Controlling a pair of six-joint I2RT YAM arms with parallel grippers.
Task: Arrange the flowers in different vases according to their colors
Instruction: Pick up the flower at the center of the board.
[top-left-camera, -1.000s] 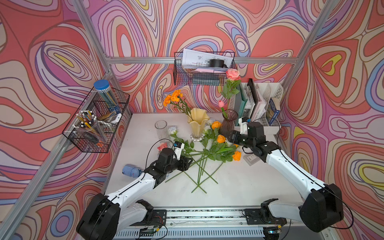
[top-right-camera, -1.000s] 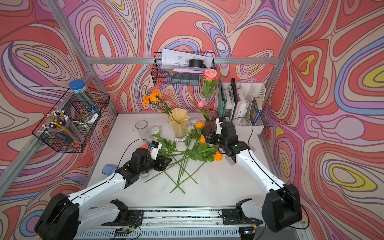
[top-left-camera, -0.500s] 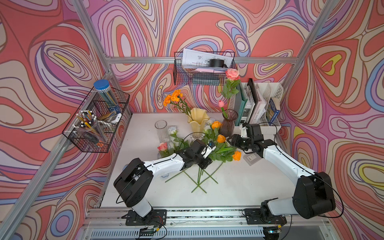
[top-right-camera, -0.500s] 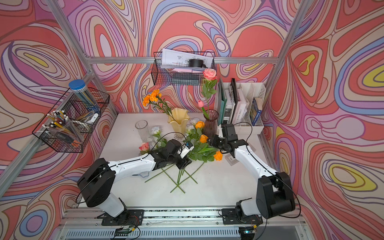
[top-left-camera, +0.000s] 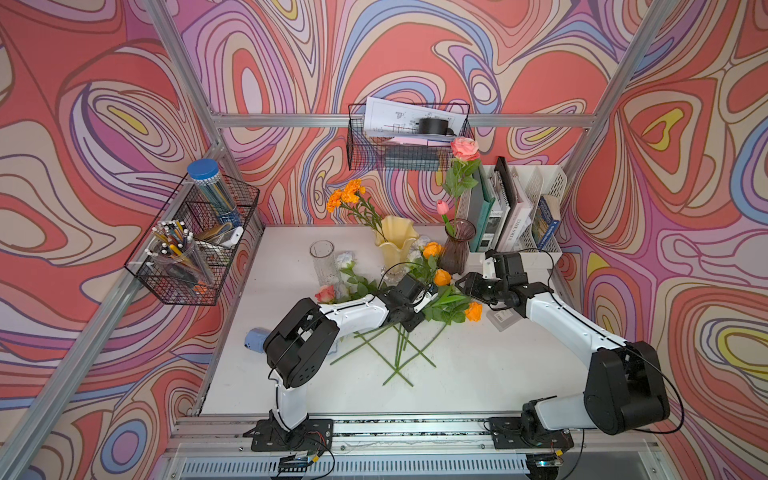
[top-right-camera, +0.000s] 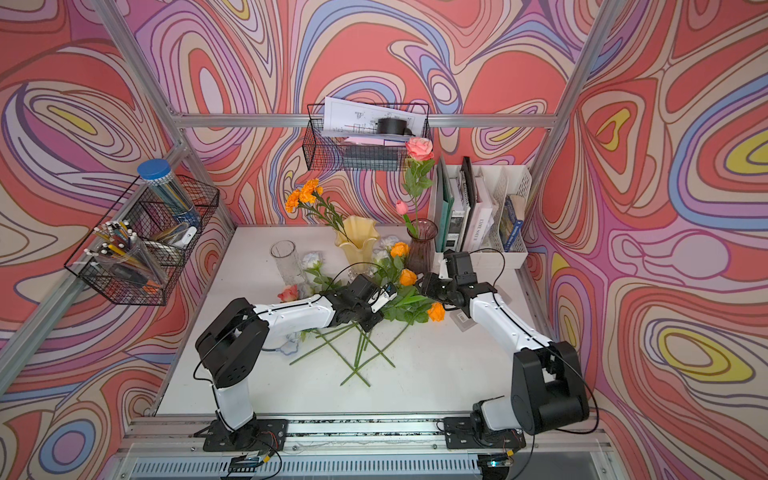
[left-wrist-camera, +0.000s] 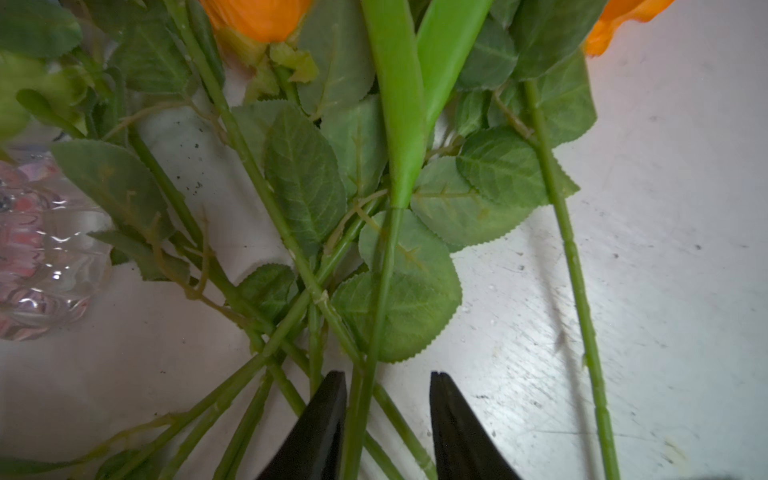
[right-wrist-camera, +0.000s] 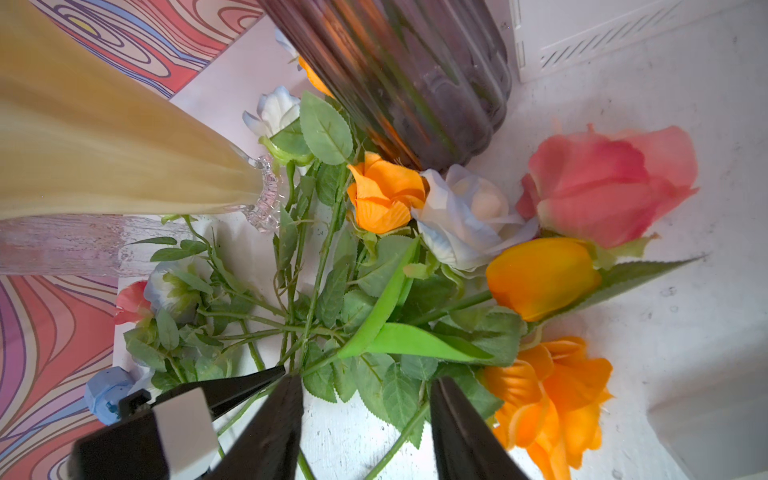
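Most flowers (top-left-camera: 432, 291) lie heaped on the table (top-left-camera: 478, 374) near the vases, with orange, white and pink tangled together. The marigolds (top-left-camera: 347, 195) stand in the yellow vase (top-left-camera: 395, 243), and a pink rose (top-left-camera: 464, 148) and bud (top-left-camera: 442, 206) stand in the purple vase (top-left-camera: 457, 249). The clear vase (top-left-camera: 322, 259) is empty. My left gripper (left-wrist-camera: 386, 376) straddles one stem (left-wrist-camera: 376, 311), probably that of the orange tulip (right-wrist-camera: 540, 278), without clamping it. My right gripper (right-wrist-camera: 365, 378) hangs parted, gripping nothing.

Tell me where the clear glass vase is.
In both top views the clear glass vase stands upright toward the back left of the table, with the yellow vase on its right.
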